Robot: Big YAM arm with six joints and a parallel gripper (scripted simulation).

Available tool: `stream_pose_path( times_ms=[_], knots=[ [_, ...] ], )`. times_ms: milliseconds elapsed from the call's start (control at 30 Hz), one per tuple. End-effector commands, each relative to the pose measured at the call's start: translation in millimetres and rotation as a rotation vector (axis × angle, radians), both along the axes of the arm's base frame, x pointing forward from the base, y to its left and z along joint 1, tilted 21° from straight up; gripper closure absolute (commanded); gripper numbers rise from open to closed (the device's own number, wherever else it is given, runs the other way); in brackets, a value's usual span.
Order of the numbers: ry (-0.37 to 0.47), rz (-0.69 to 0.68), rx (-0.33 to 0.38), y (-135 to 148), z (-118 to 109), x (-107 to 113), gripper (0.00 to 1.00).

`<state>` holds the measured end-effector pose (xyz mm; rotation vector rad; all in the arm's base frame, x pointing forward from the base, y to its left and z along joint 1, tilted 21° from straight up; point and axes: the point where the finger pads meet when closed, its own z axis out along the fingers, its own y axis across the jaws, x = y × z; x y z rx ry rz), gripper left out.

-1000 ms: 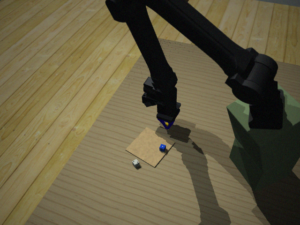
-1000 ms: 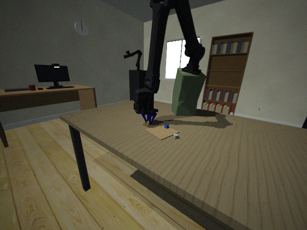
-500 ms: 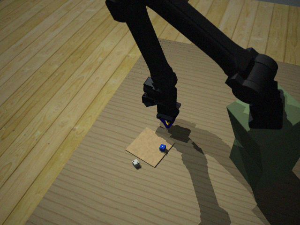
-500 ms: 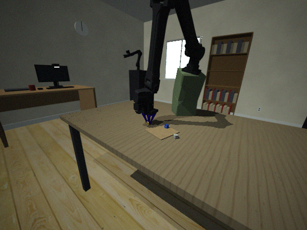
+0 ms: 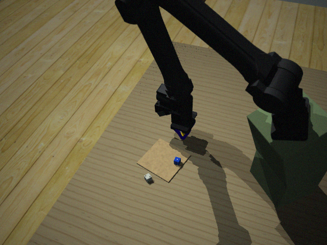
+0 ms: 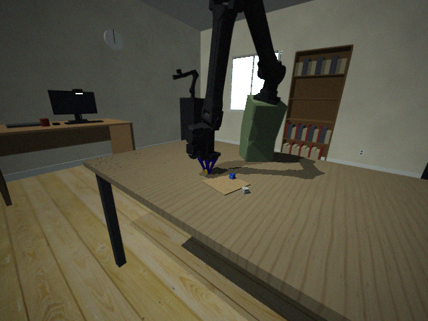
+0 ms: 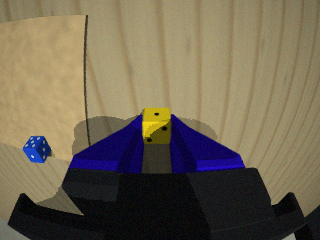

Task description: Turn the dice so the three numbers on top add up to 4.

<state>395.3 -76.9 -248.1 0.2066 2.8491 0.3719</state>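
Top view: your gripper points down just past the far corner of the mat, over the bare table. The blue fingers are pinched nearly together on the yellow die, only a sliver of yellow showing between the tips. The blue die sits on the mat near its right edge, clear of the arm's shadow. The white die is off the mat, on the table just beside the mat's near edge. So you have one die on the mat, one off it, one in the claw. The arm rises from a green block at the right.

Exterior view: your gripper hangs low over the table, tips close to the surface at the mat's far-left corner; you can't tell whether the yellow die touches the wood. The blue die is on the mat, the white die just off its right corner. Behind: a desk with a monitor, and a bookcase.

Wrist view: you see the yellow die clamped between the two blue fingers at their very tips, two dark pips facing the camera. The claw is narrow, closed on that die. The die is over wood, right of the mat's edge. The blue die shows at lower left on the mat, with white pips; the count is too small to read.
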Motion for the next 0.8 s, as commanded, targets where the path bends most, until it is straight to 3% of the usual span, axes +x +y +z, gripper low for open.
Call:
stream_pose_path(
  times_ms=[0, 300, 600, 667, 767],
  knots=[
    [-0.021, -0.004, -0.008, 1, 3, 9, 0.85],
    [-0.022, -0.004, -0.008, 1, 4, 9, 0.85],
    [-0.018, -0.009, -0.006, -16, 43, -7, 0.85],
    [-0.018, -0.009, -0.006, -16, 43, -7, 0.85],
    [-0.019, -0.009, -0.007, -21, 65, -13, 0.85]
  ],
)
